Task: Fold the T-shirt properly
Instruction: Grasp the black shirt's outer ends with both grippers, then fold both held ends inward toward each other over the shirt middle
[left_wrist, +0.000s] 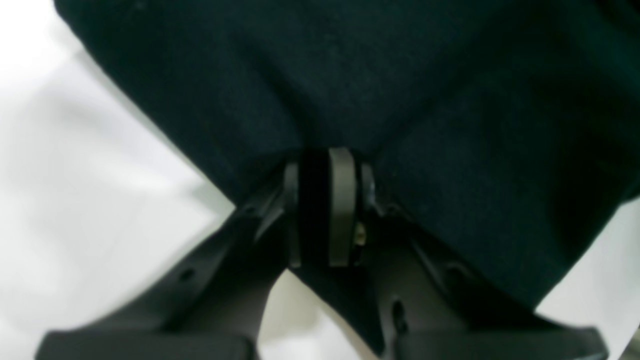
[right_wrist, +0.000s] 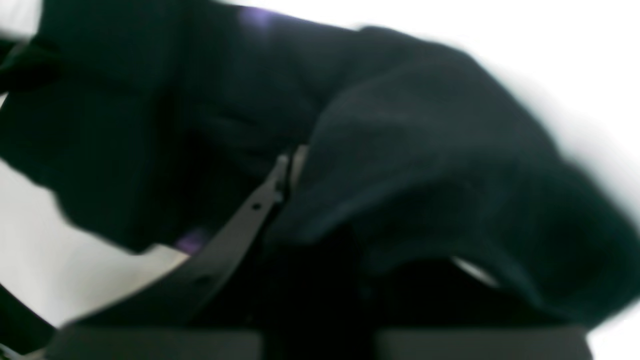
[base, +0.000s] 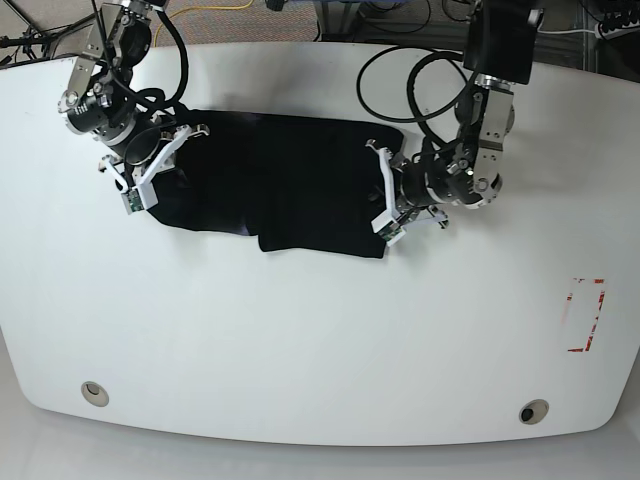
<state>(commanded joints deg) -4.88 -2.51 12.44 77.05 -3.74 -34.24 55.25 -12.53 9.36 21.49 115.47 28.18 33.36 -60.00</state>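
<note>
The black T-shirt (base: 275, 185) lies spread across the white table (base: 320, 340) between my two arms. My left gripper (base: 378, 190) is at the shirt's right edge in the base view. In the left wrist view its fingers (left_wrist: 340, 200) are shut on a pinch of the black fabric (left_wrist: 400, 100). My right gripper (base: 165, 165) is at the shirt's left edge. In the right wrist view one finger (right_wrist: 250, 210) shows and fabric (right_wrist: 425, 150) is bunched over the other; the shirt is blurred there.
Black cables (base: 420, 80) loop from the left arm above the table. A red-marked rectangle (base: 585, 315) is on the table at the right. Two round holes (base: 93, 392) sit near the front edge.
</note>
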